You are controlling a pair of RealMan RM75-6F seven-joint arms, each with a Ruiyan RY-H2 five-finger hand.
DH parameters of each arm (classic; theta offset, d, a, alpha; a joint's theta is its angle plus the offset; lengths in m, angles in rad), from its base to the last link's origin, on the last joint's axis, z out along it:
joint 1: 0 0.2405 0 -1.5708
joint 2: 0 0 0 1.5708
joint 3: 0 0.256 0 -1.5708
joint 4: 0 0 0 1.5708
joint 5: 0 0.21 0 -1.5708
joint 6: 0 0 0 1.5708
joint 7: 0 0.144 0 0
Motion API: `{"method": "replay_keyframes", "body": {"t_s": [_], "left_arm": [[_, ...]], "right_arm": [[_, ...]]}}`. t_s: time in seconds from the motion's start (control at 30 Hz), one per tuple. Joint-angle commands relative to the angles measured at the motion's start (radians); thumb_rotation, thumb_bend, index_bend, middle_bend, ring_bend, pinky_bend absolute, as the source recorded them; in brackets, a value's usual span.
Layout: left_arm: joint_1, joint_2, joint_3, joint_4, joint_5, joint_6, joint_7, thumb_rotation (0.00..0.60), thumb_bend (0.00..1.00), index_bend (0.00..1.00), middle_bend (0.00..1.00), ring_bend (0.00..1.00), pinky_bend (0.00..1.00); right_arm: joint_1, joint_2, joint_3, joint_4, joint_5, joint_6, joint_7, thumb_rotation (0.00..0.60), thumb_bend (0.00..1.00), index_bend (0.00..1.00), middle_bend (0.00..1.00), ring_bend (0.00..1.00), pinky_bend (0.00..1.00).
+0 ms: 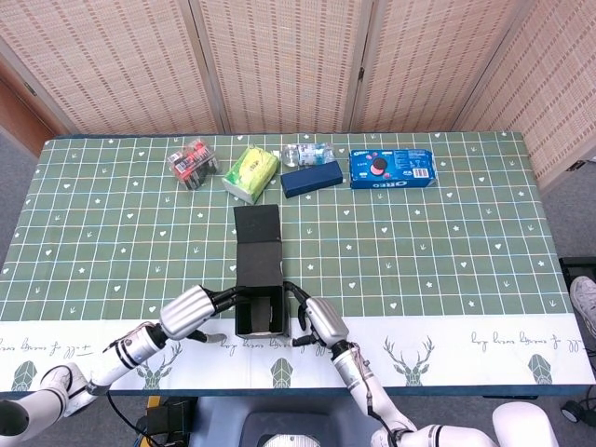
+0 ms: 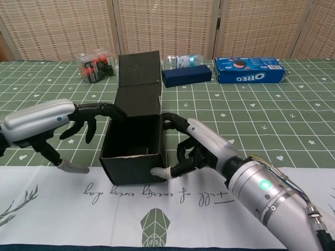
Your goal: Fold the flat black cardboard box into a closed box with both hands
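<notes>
At table's near edge we see right hand [image 2: 196,149] grasping the black box [image 2: 135,137]; left hand [image 2: 49,123] released, fingertips at its rim.

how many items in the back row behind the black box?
5, left to right: clear pack, green pack, water bottle, navy box, Oreo pack. More may be hidden behind them.

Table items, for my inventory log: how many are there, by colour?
Black: 1, cardboard box
Blue: 2, Oreo pack, dark blue box
Green: 1, packet
Clear: 2, plastic case, bottle
Total: 6
</notes>
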Motion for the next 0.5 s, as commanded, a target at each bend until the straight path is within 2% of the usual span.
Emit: {"method": "replay_keyframes", "body": {"t_s": [0.03, 0.23, 0.37, 0.5], "left_arm": [[0.006, 0.014, -0.003, -0.009, -0.007, 0.002, 0.003, 0.6, 0.11, 0.14, 0.13, 0.52, 0.78], [0.017, 0.047, -0.009, -0.037, -0.026, -0.007, 0.004, 0.6, 0.11, 0.1, 0.09, 0.52, 0.78], [0.025, 0.079, -0.012, -0.077, -0.039, -0.02, 0.018, 0.6, 0.11, 0.02, 0.05, 0.52, 0.78], [0.029, 0.114, -0.018, -0.137, -0.057, -0.045, 0.031, 0.6, 0.11, 0.0, 0.02, 0.52, 0.8]], "right_arm": [[-0.001, 0.002, 0.001, 0.001, 0.002, -0.004, 0.001, 0.6, 0.38, 0.03, 0.19, 0.72, 1.0], [-0.002, 0.023, -0.001, -0.022, -0.001, -0.014, -0.007, 0.6, 0.22, 0.0, 0.1, 0.69, 1.0], [-0.005, 0.069, -0.009, -0.078, 0.013, -0.035, -0.034, 0.6, 0.11, 0.0, 0.02, 0.65, 1.0], [-0.012, 0.127, -0.013, -0.153, 0.041, -0.05, -0.081, 0.6, 0.08, 0.0, 0.0, 0.63, 1.0]]}}
